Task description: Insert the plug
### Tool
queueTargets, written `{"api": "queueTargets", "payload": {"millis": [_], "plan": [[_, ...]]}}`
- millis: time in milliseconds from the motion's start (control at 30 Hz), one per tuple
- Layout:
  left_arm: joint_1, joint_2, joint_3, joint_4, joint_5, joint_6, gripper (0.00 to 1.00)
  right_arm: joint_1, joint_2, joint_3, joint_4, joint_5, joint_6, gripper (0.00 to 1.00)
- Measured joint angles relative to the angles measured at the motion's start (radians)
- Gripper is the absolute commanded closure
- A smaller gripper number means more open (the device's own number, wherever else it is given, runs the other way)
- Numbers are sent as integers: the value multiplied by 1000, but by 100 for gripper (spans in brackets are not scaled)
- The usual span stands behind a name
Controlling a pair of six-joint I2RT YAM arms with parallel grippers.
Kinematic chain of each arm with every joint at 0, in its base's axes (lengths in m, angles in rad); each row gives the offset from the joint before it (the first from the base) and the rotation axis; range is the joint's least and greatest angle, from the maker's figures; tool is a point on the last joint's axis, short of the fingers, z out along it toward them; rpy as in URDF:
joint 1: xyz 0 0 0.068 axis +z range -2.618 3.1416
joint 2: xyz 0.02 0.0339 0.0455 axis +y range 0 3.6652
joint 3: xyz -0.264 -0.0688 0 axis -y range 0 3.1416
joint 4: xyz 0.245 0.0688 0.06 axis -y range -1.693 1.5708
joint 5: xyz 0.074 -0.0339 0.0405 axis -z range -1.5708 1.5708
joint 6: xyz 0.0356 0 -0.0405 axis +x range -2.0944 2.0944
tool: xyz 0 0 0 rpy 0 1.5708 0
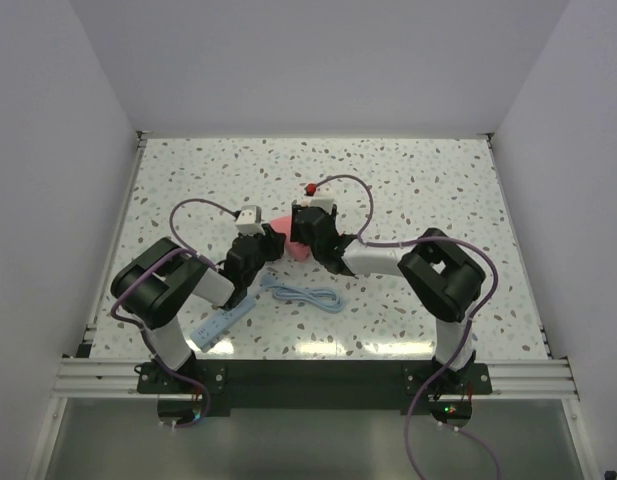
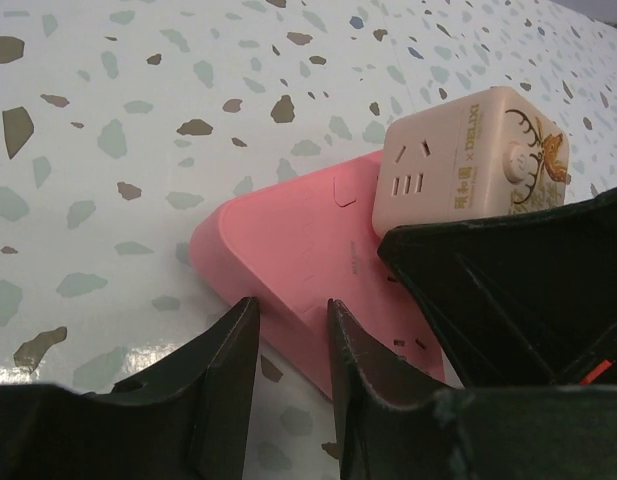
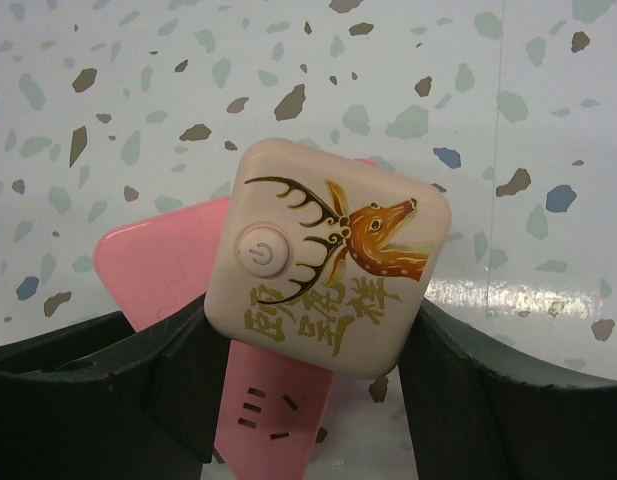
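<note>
The plug (image 3: 328,255) is a pale salmon cube with a deer picture and a round power button. My right gripper (image 3: 318,335) is shut on it, one finger on each side, and holds it just over the flat pink triangle (image 3: 158,260). The triangle's socket slots (image 3: 263,415) show below the plug. In the left wrist view the plug (image 2: 468,160) sits at the triangle's (image 2: 288,240) far corner. My left gripper (image 2: 293,315) is closed on the triangle's near edge. From above, both grippers, left (image 1: 266,240) and right (image 1: 313,235), meet at the triangle (image 1: 284,227); the plug is hidden there.
A small red piece is fixed on the right gripper's camera mount. A coiled pale blue cable (image 1: 306,296) and a white-blue strip (image 1: 223,322) lie in front of the arms. White walls enclose the speckled table (image 1: 418,180).
</note>
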Motion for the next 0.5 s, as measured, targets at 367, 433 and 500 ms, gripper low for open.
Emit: {"api": "queueTargets", "payload": {"millis": [367, 433, 500], "plan": [[5, 11, 11, 8, 35, 24, 62, -71, 5, 97, -138, -149, -78, 100], [6, 11, 12, 6, 41, 25, 62, -85, 9, 113, -158, -182, -89, 100], [10, 11, 14, 3, 50, 25, 62, -102, 14, 132, -176, -220, -100, 100]]}}
